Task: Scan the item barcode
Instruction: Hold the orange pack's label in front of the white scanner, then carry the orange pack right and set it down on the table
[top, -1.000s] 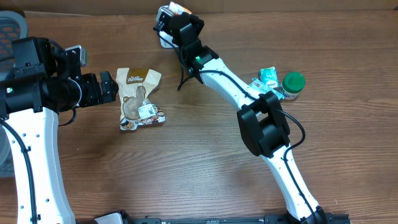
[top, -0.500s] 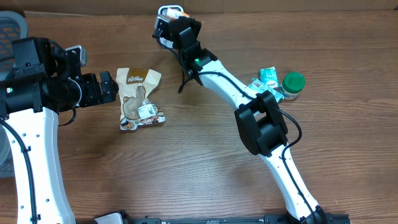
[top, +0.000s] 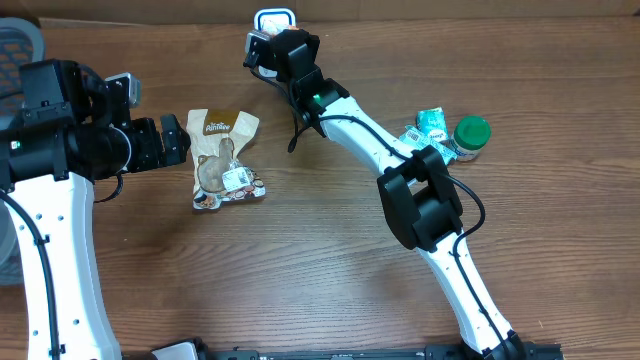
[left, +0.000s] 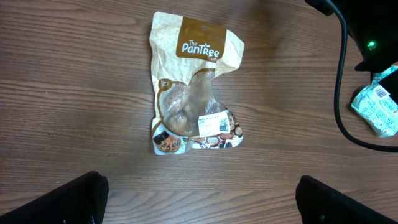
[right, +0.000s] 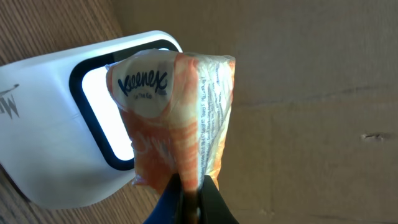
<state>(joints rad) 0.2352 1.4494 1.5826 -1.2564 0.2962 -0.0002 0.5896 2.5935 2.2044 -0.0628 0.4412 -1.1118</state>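
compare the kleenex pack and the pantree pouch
The Kleenex pack is pinched in the right gripper before the white scanner; the PanTree pouch lies flat on the table, untouched. The pack is orange and white; the pouch is tan with a clear window. Both are soft packages.

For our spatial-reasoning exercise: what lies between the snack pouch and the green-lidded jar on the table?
In the overhead view, the right arm's white link crosses between snack pouch and green-lidded jar.

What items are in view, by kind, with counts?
Snack pouch: 1
Kleenex pack: 1, in right end effector
Barcode scanner: 1
Green-lid jar: 1
Teal packet: 2
Total: 6
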